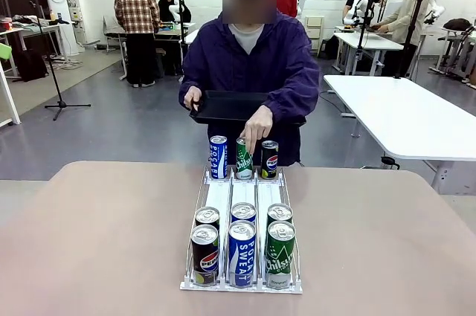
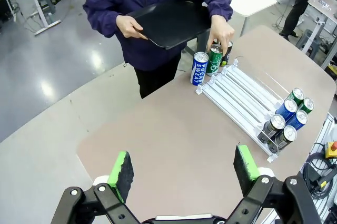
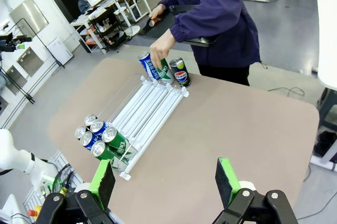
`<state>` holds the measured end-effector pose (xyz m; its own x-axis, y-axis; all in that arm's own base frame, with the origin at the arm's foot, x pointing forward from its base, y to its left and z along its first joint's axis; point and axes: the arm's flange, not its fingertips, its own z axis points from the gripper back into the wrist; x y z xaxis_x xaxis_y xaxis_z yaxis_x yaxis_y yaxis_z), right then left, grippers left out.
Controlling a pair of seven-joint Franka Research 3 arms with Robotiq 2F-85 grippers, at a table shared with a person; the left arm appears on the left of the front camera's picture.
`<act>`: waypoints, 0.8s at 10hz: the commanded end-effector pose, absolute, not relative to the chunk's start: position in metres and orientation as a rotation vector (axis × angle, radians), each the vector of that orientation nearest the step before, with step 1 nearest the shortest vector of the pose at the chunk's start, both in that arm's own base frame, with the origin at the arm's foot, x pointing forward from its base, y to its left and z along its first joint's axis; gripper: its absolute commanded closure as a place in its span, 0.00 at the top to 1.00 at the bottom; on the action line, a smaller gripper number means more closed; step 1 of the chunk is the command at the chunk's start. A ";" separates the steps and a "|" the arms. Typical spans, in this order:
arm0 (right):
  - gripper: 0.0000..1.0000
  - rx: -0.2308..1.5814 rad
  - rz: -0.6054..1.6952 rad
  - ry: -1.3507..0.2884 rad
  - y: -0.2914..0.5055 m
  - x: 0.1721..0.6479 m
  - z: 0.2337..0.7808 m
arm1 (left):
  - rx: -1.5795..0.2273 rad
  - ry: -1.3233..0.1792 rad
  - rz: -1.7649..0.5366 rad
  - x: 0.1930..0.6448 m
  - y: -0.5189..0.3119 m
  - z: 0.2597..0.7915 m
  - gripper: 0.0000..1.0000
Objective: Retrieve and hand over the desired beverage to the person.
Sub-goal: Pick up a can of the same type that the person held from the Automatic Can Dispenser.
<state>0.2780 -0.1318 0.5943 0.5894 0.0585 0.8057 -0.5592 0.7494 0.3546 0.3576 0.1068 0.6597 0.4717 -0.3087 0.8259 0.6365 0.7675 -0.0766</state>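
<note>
Front view: table (image 1: 89,242) carries can rack (image 1: 243,195); person (image 1: 245,56) at far side, one hand (image 1: 258,124) touching green can (image 1: 244,158) at rack's far end; choosing step, I judge; left gripper (image 2: 181,162) and right gripper (image 3: 166,170) spread wide, empty; next, probably reach for near green can (image 1: 280,250).

front cam: person's hand (image 1: 258,124) covers the lid of the far green can (image 1: 244,161). the tray (image 1: 223,104) is partly behind that forearm, and in the right wrist cam it's mostly behind the sleeve. near end of rack (image 1: 220,195): back three cans (image 1: 243,212) show lids only, labels blocked by the front row. left wrist cam: black can (image 2: 228,52) is nearly all hidden behind hand + green can. i can't read the small print on the near cans there. left gripper (image 2: 182,163) and right gripper (image 3: 164,175) bodies are cut off at the btm edge.
</note>
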 end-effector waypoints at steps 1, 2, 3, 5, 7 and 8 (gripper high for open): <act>1.00 0.660 0.405 -0.881 -0.131 0.281 0.594 | -0.399 -0.924 -0.594 0.359 0.106 0.659 1.00; 1.00 0.660 0.405 -0.881 -0.131 0.281 0.594 | -0.399 -0.924 -0.594 0.359 0.106 0.659 1.00; 1.00 0.660 0.405 -0.881 -0.131 0.281 0.594 | -0.399 -0.924 -0.594 0.359 0.106 0.659 1.00; 1.00 0.660 0.405 -0.881 -0.131 0.281 0.594 | -0.399 -0.924 -0.594 0.359 0.106 0.659 1.00; 1.00 0.660 0.405 -0.881 -0.131 0.281 0.594 | -0.399 -0.924 -0.594 0.359 0.106 0.659 1.00; 1.00 0.660 0.405 -0.881 -0.131 0.281 0.594 | -0.399 -0.924 -0.594 0.359 0.106 0.659 1.00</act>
